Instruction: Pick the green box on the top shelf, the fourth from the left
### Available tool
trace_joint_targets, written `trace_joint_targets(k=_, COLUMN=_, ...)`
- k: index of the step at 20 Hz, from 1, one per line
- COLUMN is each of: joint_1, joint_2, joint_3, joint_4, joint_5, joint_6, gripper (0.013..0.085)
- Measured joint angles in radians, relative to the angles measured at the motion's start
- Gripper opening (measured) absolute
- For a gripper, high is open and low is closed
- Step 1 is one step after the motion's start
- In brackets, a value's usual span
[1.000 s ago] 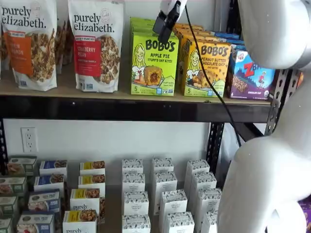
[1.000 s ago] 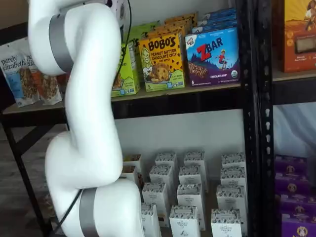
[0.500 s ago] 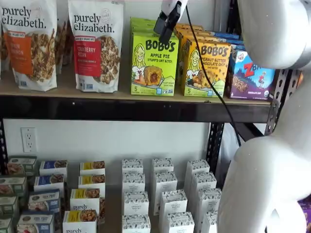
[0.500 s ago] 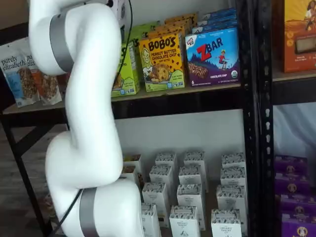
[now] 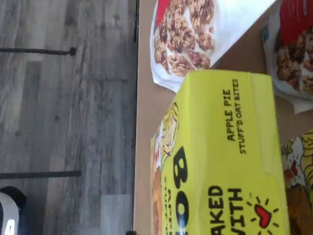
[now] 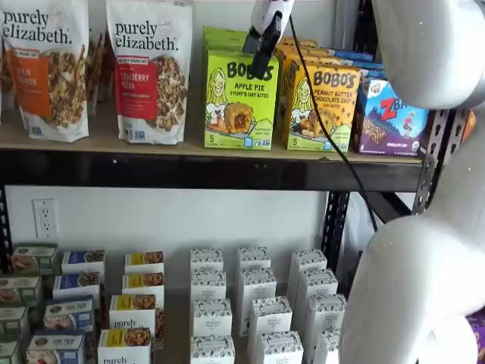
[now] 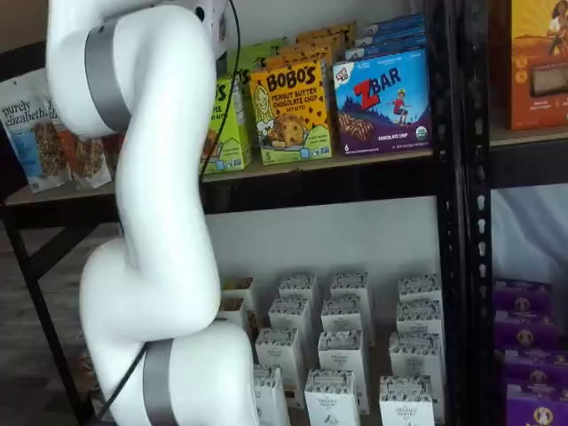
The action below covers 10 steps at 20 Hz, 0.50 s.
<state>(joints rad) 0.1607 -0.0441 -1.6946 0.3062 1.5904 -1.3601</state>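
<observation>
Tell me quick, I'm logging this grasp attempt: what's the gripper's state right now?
Gripper: black fingers hang before the lime-green Bobo's apple pie carton; open, holding nothing.

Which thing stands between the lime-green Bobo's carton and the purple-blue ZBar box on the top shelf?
The yellow-orange Bobo's peanut butter carton, seen in both shelf views.

Wrist close above green box (image 5: 220,156); shelf views frontal.
</observation>
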Motion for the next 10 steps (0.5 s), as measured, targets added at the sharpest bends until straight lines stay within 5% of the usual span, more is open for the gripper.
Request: trace_joint_targets(k=10, joint_1=0.017, joint_2=-0.021, joint_3=0.064, joint_4=-0.04, joint_5=-0.057, joint_6=0.002, gripper=0.085)
